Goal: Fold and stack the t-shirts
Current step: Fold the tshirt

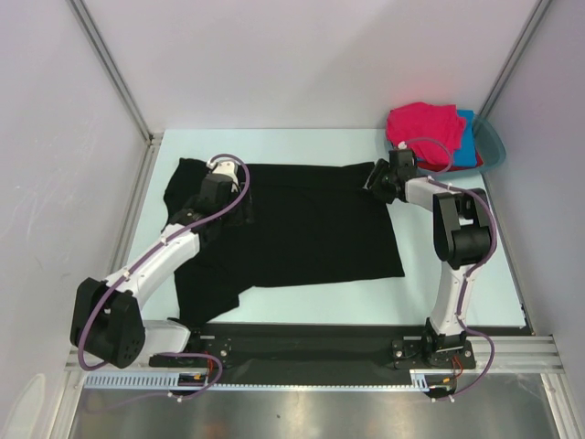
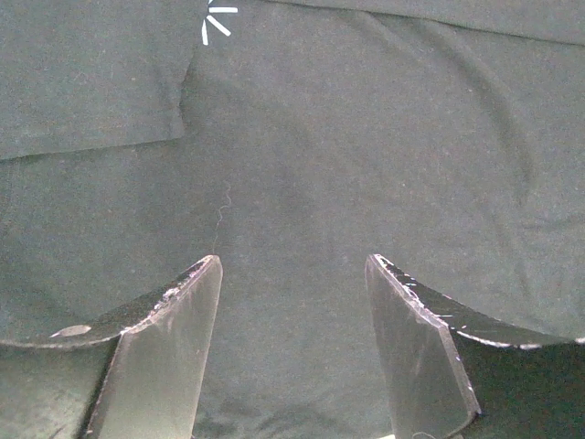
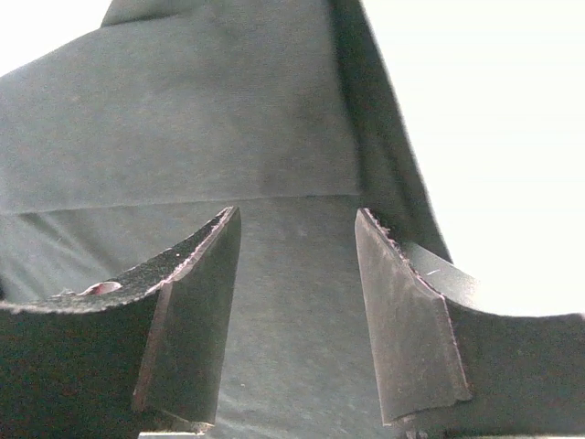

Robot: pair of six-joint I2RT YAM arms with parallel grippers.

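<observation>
A large black t-shirt [image 1: 302, 224] lies spread flat across the table, one sleeve at the far left and the other spread at the front left near the left arm. My left gripper [image 1: 230, 197] hovers open over the shirt's left shoulder area. In the left wrist view its jaws [image 2: 292, 261] stand apart with only black cloth [image 2: 366, 137] below them. My right gripper [image 1: 375, 179] is open at the shirt's far right corner. The right wrist view shows its jaws [image 3: 297, 212] apart over the cloth [image 3: 183, 119] near its edge. Magenta-pink [image 1: 422, 123], blue [image 1: 466, 128] and red [image 1: 457, 163] t-shirts are piled at the back right.
The coloured shirts sit in a teal basin [image 1: 494, 146] in the back right corner. White walls and metal posts ring the pale table [image 1: 457, 274]. Bare table [image 3: 494, 137] shows just right of the shirt's corner.
</observation>
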